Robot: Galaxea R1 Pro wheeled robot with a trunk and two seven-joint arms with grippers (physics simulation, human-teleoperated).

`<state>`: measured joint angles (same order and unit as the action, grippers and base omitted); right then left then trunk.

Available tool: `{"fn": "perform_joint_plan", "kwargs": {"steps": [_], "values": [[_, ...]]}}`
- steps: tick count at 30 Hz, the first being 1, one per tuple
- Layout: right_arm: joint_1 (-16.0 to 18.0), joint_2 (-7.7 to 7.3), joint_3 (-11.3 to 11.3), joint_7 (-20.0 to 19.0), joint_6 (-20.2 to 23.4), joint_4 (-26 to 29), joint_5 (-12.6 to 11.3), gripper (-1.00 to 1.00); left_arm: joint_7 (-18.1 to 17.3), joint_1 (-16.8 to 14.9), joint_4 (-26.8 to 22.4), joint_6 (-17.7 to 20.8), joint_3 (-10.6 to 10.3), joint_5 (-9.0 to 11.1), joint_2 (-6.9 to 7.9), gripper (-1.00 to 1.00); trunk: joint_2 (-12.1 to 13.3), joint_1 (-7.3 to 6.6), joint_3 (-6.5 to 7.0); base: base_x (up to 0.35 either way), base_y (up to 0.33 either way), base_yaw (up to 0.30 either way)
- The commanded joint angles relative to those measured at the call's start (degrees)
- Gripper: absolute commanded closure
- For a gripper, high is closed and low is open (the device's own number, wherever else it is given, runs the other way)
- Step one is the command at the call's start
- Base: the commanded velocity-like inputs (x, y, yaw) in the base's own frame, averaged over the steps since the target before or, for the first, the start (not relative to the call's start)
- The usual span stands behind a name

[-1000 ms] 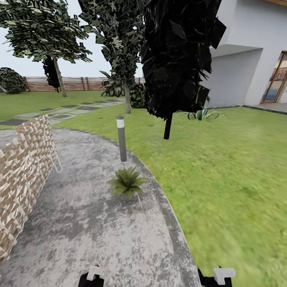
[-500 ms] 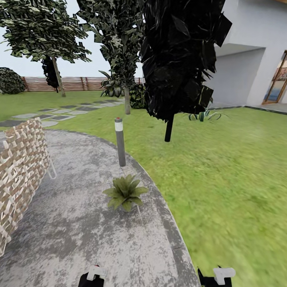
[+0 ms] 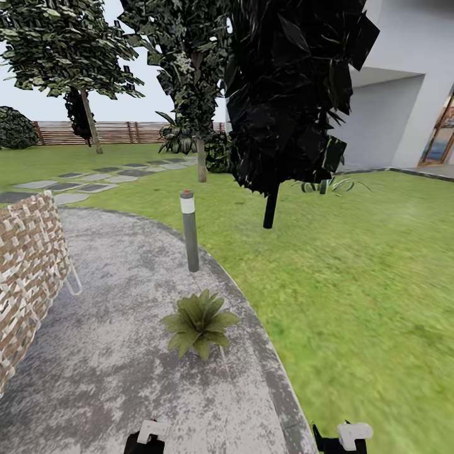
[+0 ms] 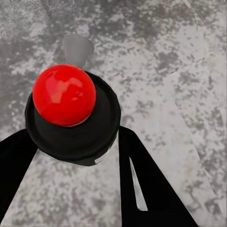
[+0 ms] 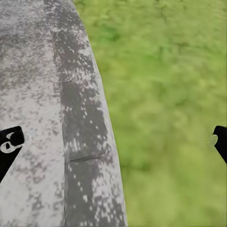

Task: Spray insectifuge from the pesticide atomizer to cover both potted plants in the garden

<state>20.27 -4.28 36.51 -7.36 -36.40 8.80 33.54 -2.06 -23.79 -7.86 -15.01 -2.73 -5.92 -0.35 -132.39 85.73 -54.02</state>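
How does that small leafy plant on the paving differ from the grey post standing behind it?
The low rosette of broad green leaves spreads wide close to the ground, while the slim grey bollard post stands tall, narrow and upright. The plant is all green; the post is grey with a white band and a red tip. Both sit near the mottled grey paved patio's edge beside the green lawn.

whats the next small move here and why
Probably keep rolling forward and looking around: only one potted plant shows, at the patio edge below the bollard lamp, and the spray bottle is between the left gripper's fingers. The right gripper is open and empty.
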Motion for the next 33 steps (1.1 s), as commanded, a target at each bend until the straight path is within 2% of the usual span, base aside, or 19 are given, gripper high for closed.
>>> {"fn": "perform_joint_plan", "kwargs": {"steps": [1, 6, 15, 24, 33], "values": [[0.0, 0.02, 0.5, -0.6, -0.2, 0.0, 0.0, -1.00, 0.1, 0.0, 0.0, -0.2, -0.2, -0.4, 0.03, 1.00, 0.0, 0.02, -0.05, 0.267, 0.219, 0.000], [0.0, 0.05, 0.5, -0.5, -0.2, 0.0, 0.0, -1.00, 0.1, 0.0, 0.0, -0.2, -0.2, -0.4, 0.00, 1.00, 0.0, 0.02, -0.05, 0.179, 0.119, 0.011], [0.0, 0.03, 0.5, -0.5, -0.3, 0.0, 0.0, -1.00, 0.1, 0.0, 0.0, -0.2, -0.2, -0.4, -0.01, 1.00, 0.0, 0.02, -0.05, 0.009, 0.003, 0.213], [0.0, -0.01, 0.5, -0.5, -0.2, 0.0, 0.0, -1.00, 0.1, -0.1, 0.0, -0.2, -0.2, -0.4, -0.01, 1.00, 0.0, 0.02, -0.05, 0.189, 0.000, 0.013], [0.0, 0.06, 0.5, -0.6, -0.2, -0.3, -0.1, -1.00, 0.1, -0.1, 0.0, -0.2, -0.2, -0.4, 0.00, 1.00, 0.0, 0.02, -0.05, 0.034, 0.000, 0.000]]}}
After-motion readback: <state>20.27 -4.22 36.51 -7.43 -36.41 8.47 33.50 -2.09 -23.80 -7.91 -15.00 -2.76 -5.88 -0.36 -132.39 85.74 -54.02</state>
